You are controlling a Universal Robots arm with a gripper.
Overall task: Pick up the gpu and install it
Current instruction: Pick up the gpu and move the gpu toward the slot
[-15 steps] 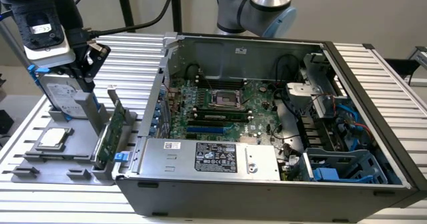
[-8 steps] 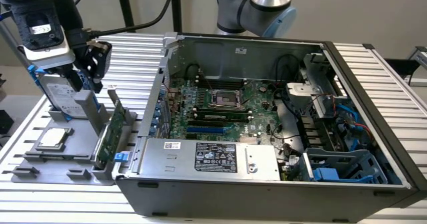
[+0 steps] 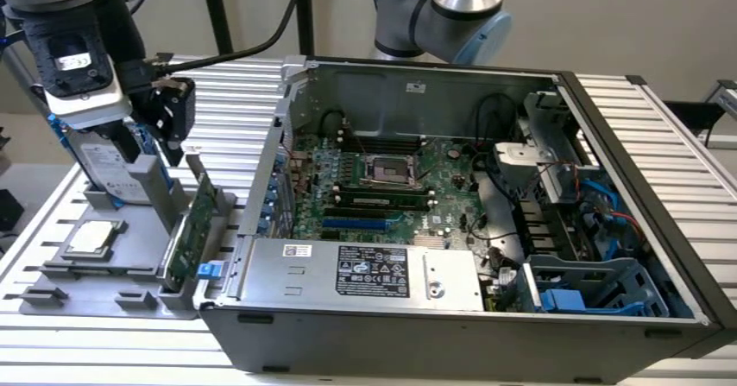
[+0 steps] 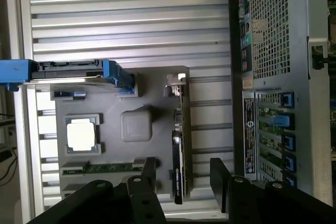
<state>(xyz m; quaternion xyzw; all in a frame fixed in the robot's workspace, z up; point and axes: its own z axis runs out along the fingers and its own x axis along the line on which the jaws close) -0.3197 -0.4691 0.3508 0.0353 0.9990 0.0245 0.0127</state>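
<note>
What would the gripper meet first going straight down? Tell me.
Probably the gpu, standing on edge in the grey tray; its top edge lines up with the gap of the open gripper. How far below is unclear.

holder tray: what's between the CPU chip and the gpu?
A raised gray square block, apart from both the CPU chip and the gpu. The wrist view shows this.
</note>
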